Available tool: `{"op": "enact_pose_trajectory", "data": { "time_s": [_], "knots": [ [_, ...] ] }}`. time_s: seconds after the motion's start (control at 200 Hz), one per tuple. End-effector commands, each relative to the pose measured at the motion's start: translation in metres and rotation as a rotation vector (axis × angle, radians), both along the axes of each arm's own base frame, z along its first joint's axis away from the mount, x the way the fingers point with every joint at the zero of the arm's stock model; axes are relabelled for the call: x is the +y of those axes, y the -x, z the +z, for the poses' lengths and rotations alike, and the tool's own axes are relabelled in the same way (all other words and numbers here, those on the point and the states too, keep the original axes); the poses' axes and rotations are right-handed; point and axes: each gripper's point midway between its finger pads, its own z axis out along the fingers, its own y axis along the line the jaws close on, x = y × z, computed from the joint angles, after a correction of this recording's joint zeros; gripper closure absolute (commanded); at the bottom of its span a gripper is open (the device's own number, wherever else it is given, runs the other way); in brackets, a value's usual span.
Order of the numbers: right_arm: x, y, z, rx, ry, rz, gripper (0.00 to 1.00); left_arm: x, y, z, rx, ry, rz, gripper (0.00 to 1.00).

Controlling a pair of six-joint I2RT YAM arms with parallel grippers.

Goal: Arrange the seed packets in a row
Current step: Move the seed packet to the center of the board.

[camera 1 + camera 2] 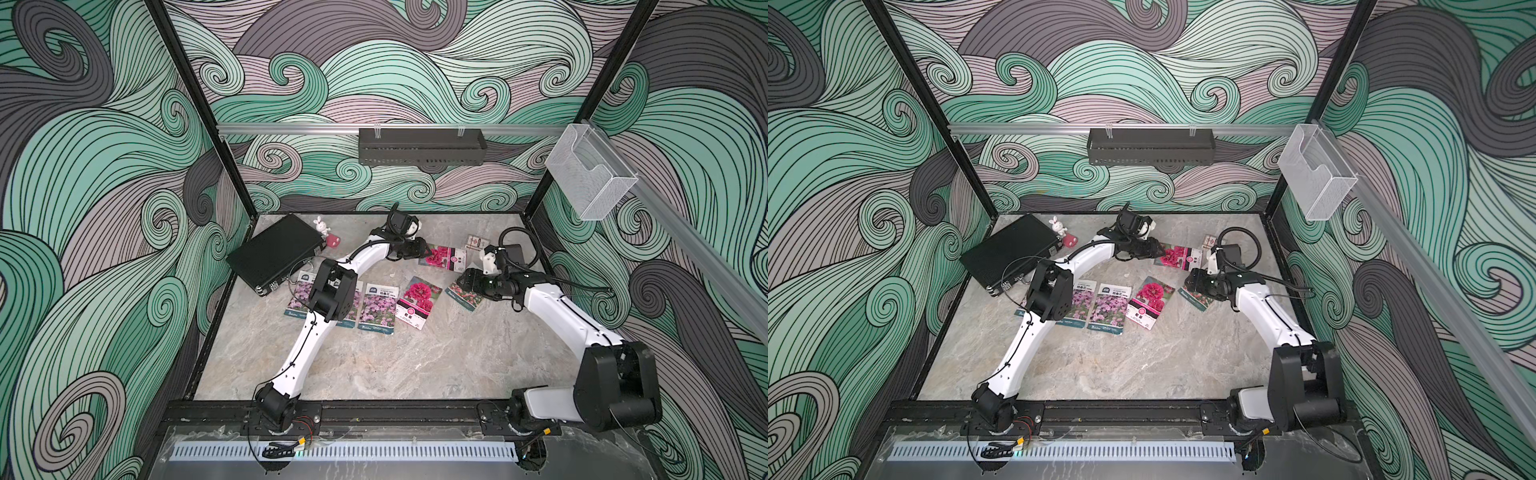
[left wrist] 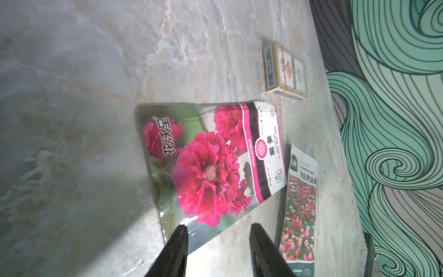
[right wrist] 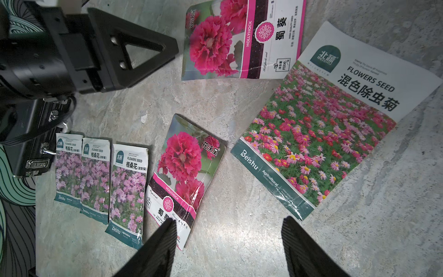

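Observation:
Three purple-field seed packets (image 3: 68, 167) (image 3: 96, 175) (image 3: 128, 184) lie side by side; in both top views my left arm covers part of them. A tilted magenta-bloom packet (image 1: 417, 301) lies next to them. A second magenta packet (image 2: 211, 165) lies flat at the back. My left gripper (image 2: 218, 227) is open, low over that packet's near corner. The red-pink field packet (image 3: 318, 124) lies at an angle to the right, partly under my right wrist in a top view (image 1: 465, 297). My right gripper (image 3: 229, 220) is open over bare table between the tilted magenta packet and the red-pink one.
A large black case (image 1: 276, 251) lies at the back left, with a white bunny figurine (image 1: 320, 226) and a small red object (image 1: 332, 240) beside it. A red-and-white card box (image 2: 284, 69) sits behind the back magenta packet. A black shelf (image 1: 422, 146) and a wire basket (image 1: 590, 178) hang on the walls.

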Motion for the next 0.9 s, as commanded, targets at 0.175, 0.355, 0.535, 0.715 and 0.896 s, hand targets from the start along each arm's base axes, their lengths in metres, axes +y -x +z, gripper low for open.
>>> {"op": "enact_pose_trajectory", "data": {
  "time_s": [0.175, 0.355, 0.535, 0.715, 0.896],
  "knots": [
    [0.066, -0.014, 0.034, -0.079, 0.002, 0.158, 0.28, 0.132, 0.005, 0.184, -0.150, -0.042, 0.235, 0.55],
    [0.142, 0.005, 0.024, -0.047, -0.034, 0.322, 0.28, 0.212, 0.079, 0.157, -0.067, -0.288, 0.334, 0.56],
    [0.200, 0.039, 0.010, -0.007, -0.021, 0.491, 0.28, 0.266, 0.161, 0.136, -0.039, -0.431, 0.390, 0.56],
    [0.216, 0.065, -0.010, 0.040, -0.009, 0.564, 0.27, 0.295, 0.224, 0.108, 0.040, -0.484, 0.410, 0.56],
    [0.215, 0.069, -0.018, 0.036, 0.005, 0.560, 0.27, 0.292, 0.262, 0.061, 0.239, -0.462, 0.406, 0.57]
  ]
}}
